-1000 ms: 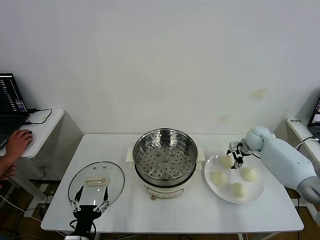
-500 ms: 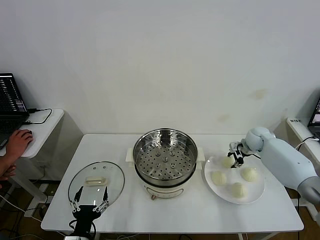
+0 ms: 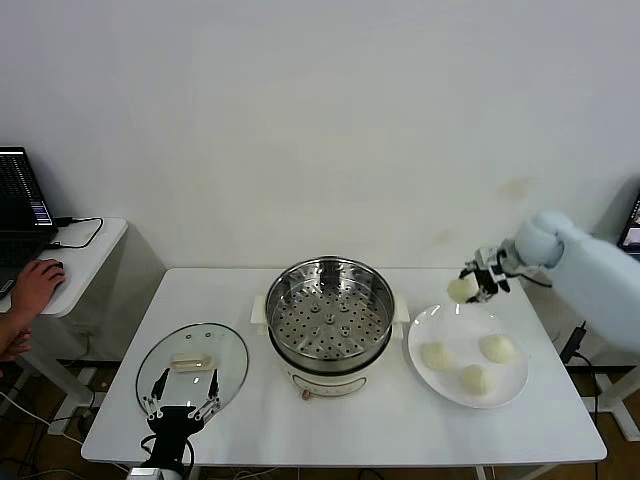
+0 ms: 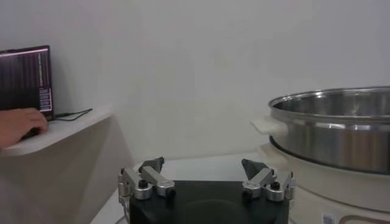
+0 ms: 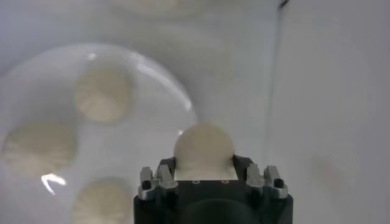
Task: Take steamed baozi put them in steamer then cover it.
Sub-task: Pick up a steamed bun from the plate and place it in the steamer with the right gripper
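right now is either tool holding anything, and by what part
The right tool holds one steamed baozi by its sides, lifted above the plate. The left tool is open and holds nothing, near the glass lid.

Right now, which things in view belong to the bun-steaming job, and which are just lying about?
Job:
- baozi held in the right gripper, above the plate
- three baozi on the white plate
- steamer, uncovered
- glass lid on the table
- left gripper, open, near the lid

Lying about:
- laptop, side desk
- person's hand there
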`<control>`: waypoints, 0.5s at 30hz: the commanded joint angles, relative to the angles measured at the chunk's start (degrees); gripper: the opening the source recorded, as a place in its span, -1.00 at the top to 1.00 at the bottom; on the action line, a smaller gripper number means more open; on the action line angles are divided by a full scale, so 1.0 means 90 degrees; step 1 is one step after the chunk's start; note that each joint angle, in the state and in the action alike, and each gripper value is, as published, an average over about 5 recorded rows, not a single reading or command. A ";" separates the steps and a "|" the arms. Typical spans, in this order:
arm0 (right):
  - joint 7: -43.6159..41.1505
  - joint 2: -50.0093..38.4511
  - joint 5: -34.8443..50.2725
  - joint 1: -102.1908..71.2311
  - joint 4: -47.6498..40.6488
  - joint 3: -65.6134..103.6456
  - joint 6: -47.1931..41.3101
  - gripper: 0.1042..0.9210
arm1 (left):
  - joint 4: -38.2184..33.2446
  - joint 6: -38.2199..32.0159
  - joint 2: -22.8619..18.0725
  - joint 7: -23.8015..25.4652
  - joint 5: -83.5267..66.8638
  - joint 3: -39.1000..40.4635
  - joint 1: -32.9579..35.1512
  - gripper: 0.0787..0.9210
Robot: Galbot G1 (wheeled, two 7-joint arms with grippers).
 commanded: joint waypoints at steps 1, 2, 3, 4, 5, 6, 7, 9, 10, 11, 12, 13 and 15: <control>0.0317 0.0499 0.1639 0.2257 0.0725 -0.1592 0.0151 -0.22 | 0.0029 -0.0009 0.0060 -0.0007 -0.0102 -0.0063 -0.0012 -0.77; 0.0411 0.0662 0.1739 0.2287 0.0763 -0.1688 0.0213 -0.22 | 0.0032 -0.0009 0.0072 -0.0007 -0.0122 -0.0084 -0.0015 -0.77; 0.0504 0.0816 0.1817 0.2295 0.0799 -0.1779 0.0278 -0.22 | 0.0034 -0.0008 0.0081 -0.0008 -0.0138 -0.0104 -0.0020 -0.77; 0.0600 0.0975 0.1866 0.2279 0.0827 -0.1877 0.0349 -0.22 | 0.0035 -0.0006 0.0088 -0.0008 -0.0151 -0.0119 -0.0027 -0.77; 0.0682 0.1128 0.1890 0.2250 0.0844 -0.1968 0.0418 -0.22 | 0.0033 -0.0004 0.0093 -0.0008 -0.0160 -0.0131 -0.0034 -0.77; 0.0755 0.1296 0.1876 0.2199 0.0846 -0.2066 0.0502 -0.22 | 0.0029 -0.0003 0.0096 -0.0008 -0.0165 -0.0138 -0.0040 -0.77; 0.0812 0.1468 0.1824 0.2140 0.0833 -0.2166 0.0591 -0.22 | 0.0024 -0.0001 0.0098 -0.0008 -0.0168 -0.0142 -0.0046 -0.77; 0.0895 0.1815 0.1638 0.2012 0.0775 -0.2369 0.0812 -0.22 | 0.0007 0.0001 0.0095 -0.0007 -0.0173 -0.0153 -0.0051 -0.77; 0.0930 0.1987 0.1499 0.1946 0.0732 -0.2463 0.0935 -0.22 | 0.0000 0.0001 0.0091 -0.0006 -0.0175 -0.0165 -0.0051 -0.77; 0.0954 0.2130 0.1342 0.1888 0.0688 -0.2540 0.1052 -0.22 | -0.0006 0.0001 0.0087 -0.0006 -0.0178 -0.0181 -0.0050 -0.77; 0.0974 0.2262 0.1197 0.1830 0.0648 -0.2597 0.1159 -0.22 | -0.0009 0.0001 0.0083 -0.0006 -0.0185 -0.0202 -0.0048 -0.77; 0.0986 0.2384 0.1053 0.1774 0.0611 -0.2641 0.1258 -0.22 | -0.0011 0.0000 0.0080 -0.0006 -0.0191 -0.0226 -0.0044 -0.77; 0.1004 0.2571 0.0734 0.1689 0.0543 -0.2724 0.1447 -0.22 | -0.0019 0.0000 0.0080 -0.0005 -0.0210 -0.0279 -0.0033 -0.77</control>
